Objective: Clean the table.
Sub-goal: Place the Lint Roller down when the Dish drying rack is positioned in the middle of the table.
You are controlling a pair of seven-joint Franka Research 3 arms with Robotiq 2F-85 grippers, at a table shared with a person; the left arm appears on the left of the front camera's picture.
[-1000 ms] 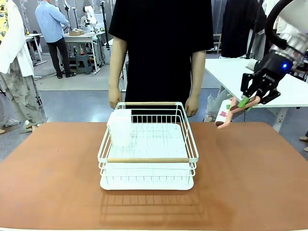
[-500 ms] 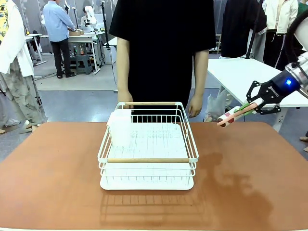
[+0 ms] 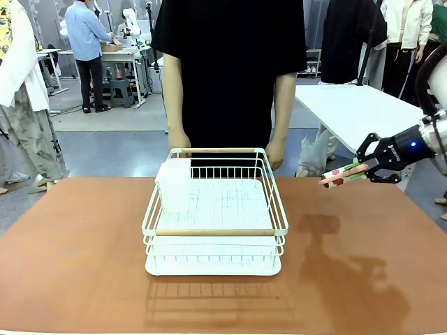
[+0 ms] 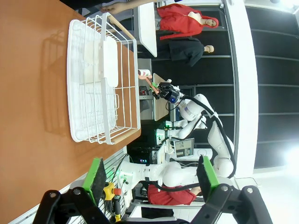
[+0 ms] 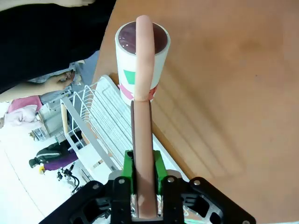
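Note:
The terracotta table (image 3: pixel 84 251) spreads across the front view. Above its far right edge, my right gripper (image 3: pixel 364 165) is shut on the pink handle of a white roller (image 3: pixel 334 174), which points left and lies almost level, clear of the tabletop. In the right wrist view the green pads clamp the handle (image 5: pixel 141 140), and the roller's white cylinder (image 5: pixel 140 65) with a green mark hangs over the table (image 5: pixel 233 93). My left gripper (image 4: pixel 152 175) is open with nothing between its fingers, high off the table (image 4: pixel 28 70).
A white wire rack (image 3: pixel 215 209) stands mid-table with a translucent white container (image 3: pixel 174 183) in its left part. A person in black stands at the far side, hands (image 3: pixel 274 150) near the rack's far rim. A white-topped table (image 3: pixel 356 112) lies beyond at right.
My right gripper has moved lower, and the roller has tipped from hanging downward to nearly level. The person's hands shifted slightly.

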